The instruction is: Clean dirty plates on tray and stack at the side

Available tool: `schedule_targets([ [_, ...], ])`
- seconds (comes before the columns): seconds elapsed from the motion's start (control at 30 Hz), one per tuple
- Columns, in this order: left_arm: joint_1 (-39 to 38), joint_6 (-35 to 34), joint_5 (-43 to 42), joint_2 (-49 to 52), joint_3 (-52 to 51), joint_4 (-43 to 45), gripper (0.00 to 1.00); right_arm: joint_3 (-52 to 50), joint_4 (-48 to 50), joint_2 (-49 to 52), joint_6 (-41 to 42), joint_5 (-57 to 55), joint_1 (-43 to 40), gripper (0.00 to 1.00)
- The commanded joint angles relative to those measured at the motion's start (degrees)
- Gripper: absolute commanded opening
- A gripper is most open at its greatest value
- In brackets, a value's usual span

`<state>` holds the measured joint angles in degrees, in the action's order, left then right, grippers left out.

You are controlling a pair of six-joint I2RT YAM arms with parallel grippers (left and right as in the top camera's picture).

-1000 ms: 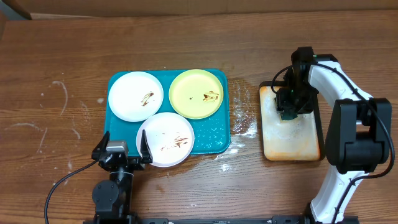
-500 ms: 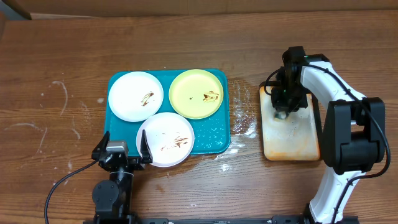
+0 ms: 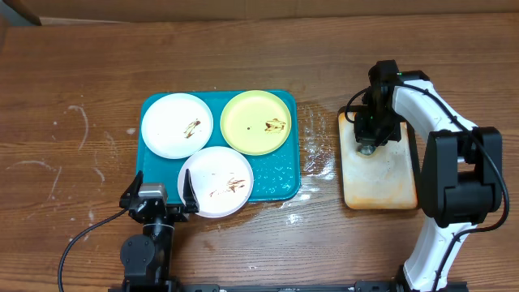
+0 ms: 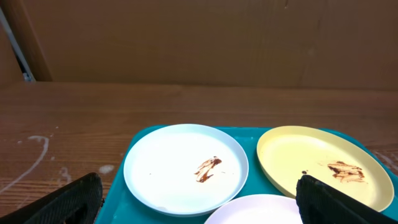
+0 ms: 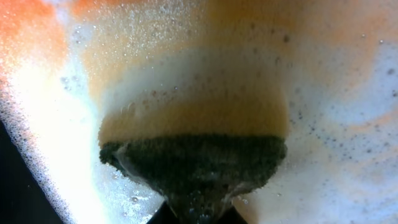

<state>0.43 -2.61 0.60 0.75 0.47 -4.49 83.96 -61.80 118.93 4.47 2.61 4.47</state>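
At bottom left, left gripper (image 3: 160,195) is parked at the table edge, fingers wide apart, holding nothing. Its wrist view looks straight over the plates, so likely waiting to steady or lift one.

Teal tray (image 3: 280,182) sits left of centre and holds all three plates. None is stacked at the side yet.
- Rear white plate (image 3: 177,125) is at back left, with a small brown smear.
- Front white plate (image 3: 216,181) is at the near edge, just ahead of the left gripper, with streaky smears.
- Yellow-green plate (image 3: 258,122) is at back right, with a brown smear.

All dirty, so cleaning not started, judging by the smears.

Beige tray (image 3: 379,182) is well right of the teal tray, on wet wood. Right gripper (image 3: 367,144) points down into it, clamped on a dark green sponge (image 5: 193,165). The sponge is pressed flat into white foam (image 5: 56,118), probably loading soap before wiping.

Versus 1.0 s ago, the right gripper has shifted left and closed its fingers. The sponge is now mostly hidden overhead. It has barely changed from 0.5 s ago. Plates, teal tray and left gripper are unchanged.
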Motion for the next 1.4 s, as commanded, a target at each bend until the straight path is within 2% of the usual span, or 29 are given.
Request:
schedule_targets([
  [0.0, 0.35, 0.90, -0.63, -0.42, -0.20, 0.04, 1.00, -0.33, 0.17, 0.68, 0.74, 0.07, -0.37, 0.04],
  [0.27, 0.35, 0.17, 0.66, -0.42, -0.20, 2.14, 1.00, -0.33, 0.33, 0.68, 1.18, 0.04, -0.37, 0.04],
  [0.3, 0.35, -2.91, -3.56, -0.42, -0.17, 3.19, 1.00, -0.33, 0.33, 0.68, 1.16, 0.04, -0.37, 0.04],
  [0.33, 0.35, -2.97, -7.43, -0.42, 0.04, 3.19, 1.00, -0.33, 0.33, 0.68, 1.16, 0.04, -0.37, 0.04],
  [0.43, 0.35, -3.30, -14.88, -0.22, 2.08, 0.33, 1.00, -0.33, 0.11, 0.68, 1.16, 0.04, -0.37, 0.04],
  [0.6, 0.31, -1.60, -15.02, 4.63, 11.19, -9.09, 1.00, -0.33, -0.04, 0.68, 1.16, 0.07, -0.37, 0.04],
  [0.73, 0.31, -0.17, -15.19, 14.49, 21.86, -14.60, 1.00, -0.31, -0.17, 0.68, 1.16, 0.07, -0.37, 0.04],
  [0.87, 0.31, -0.20, -18.36, 29.33, 34.88, -24.22, 1.00, -0.31, -0.28, 0.68, 1.16, 0.07, -0.37, 0.04],
  [1.0, 0.28, -0.20, -25.57, 45.94, 46.40, -35.82, 1.00, -0.31, -0.37, 0.68, 1.18, 0.09, -0.37, 0.04],
  [1.1, 0.28, -1.51, -37.70, 57.90, 53.42, -41.77, 1.00, -0.26, -0.63, 0.68, 1.18, 0.09, -0.37, 0.04],
  [1.17, 0.31, -3.17, -45.64, 64.65, 55.21, -43.28, 1.00, -0.26, -0.72, 0.68, 1.18, 0.09, -0.37, 0.04],
  [1.37, 0.31, -2.80, -52.09, 75.91, 55.21, -41.31, 1.00, -0.22, -0.92, 0.66, 1.14, 0.70, -0.37, 0.04],
])
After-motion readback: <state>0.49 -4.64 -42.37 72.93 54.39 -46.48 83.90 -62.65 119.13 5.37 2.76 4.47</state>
